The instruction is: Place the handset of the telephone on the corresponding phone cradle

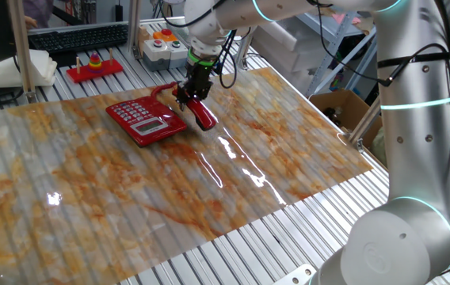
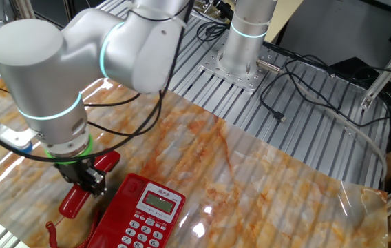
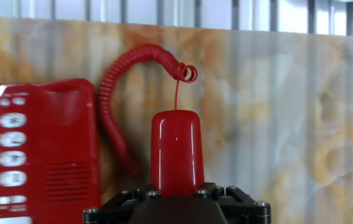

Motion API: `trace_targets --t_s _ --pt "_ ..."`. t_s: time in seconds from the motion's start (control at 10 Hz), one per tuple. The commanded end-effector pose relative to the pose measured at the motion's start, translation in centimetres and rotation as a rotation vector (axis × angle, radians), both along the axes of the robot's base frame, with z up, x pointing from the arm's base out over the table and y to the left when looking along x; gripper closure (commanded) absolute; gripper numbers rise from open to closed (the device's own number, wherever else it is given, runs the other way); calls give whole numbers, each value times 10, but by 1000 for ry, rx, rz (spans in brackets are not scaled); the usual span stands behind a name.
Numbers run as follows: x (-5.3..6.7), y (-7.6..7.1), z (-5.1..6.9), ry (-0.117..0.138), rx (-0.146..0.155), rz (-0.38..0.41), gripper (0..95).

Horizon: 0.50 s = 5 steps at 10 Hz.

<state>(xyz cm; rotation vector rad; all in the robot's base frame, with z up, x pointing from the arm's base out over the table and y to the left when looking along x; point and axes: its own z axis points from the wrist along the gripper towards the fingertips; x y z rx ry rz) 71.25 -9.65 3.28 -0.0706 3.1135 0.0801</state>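
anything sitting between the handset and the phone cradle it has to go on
The coiled cord does. The gripper is closed on the handset, which is right beside the telephone. The coiled cord lies on the mat between it and the phone cradle, looping from the handset's end back into the gap.

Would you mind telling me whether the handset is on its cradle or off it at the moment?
Off. The handset is clamped in the gripper beside the telephone, not lying in the phone cradle.
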Motion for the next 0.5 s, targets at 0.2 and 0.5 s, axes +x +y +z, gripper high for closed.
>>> trace_targets --t_s 0.2,0.5 --pt "6 13 9 7 2 -14 950" --pt "10 28 15 5 2 -36 950"
